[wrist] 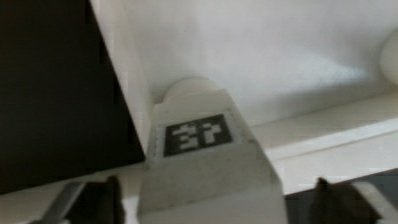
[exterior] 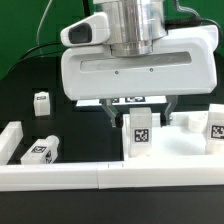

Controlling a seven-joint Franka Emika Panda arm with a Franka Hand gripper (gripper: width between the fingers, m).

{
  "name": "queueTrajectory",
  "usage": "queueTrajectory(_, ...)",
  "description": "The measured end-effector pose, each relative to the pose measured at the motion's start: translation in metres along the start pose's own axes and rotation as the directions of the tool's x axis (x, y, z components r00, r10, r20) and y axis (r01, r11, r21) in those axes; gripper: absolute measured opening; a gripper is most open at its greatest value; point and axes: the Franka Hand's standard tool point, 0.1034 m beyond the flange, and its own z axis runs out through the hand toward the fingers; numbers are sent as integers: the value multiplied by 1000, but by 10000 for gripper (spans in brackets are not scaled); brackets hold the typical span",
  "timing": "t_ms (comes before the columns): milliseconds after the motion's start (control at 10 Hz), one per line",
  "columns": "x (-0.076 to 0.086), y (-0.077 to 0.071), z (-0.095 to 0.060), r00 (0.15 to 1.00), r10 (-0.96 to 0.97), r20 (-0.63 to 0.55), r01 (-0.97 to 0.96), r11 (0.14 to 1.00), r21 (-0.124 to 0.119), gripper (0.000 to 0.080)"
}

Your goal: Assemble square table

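The white square slab point(exterior: 185, 146) lies toward the exterior view's right; in the wrist view its raised rim and flat face point(wrist: 267, 60) show with a round socket point(wrist: 388, 62) at the edge. A white leg with a tag point(exterior: 139, 133) stands upright at the slab's near corner. My gripper point(exterior: 140, 112) hangs right over it, open, with one finger on each side of the leg point(wrist: 199, 150) and a small gap each side. The gripper body hides part of the marker board.
A second tagged leg point(exterior: 214, 126) stands at the far right. One small leg point(exterior: 42, 102) lies at the left and another point(exterior: 40, 151) lies by the low white wall point(exterior: 100, 177) along the front. The marker board point(exterior: 133, 100) peeks out behind the fingers.
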Motion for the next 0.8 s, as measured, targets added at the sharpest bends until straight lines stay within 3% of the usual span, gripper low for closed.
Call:
queueTrajectory(100,0,0,0,997,79,1,-79,997,0,350)
queueTrajectory(200,0,2,1,987,160,0,-160,987,-3,287)
queueTrajectory(300,0,3,1,976,220,-3,-220,976,-4,287)
queueTrajectory(500,-1,2,-1,873,488,-23,-488,873,-18,287)
queueTrajectory(600,-2,1,-3,761,649,-17,-649,760,-29,287)
queueTrajectory(800,-4,1,0,429,903,1,-903,429,-15,287)
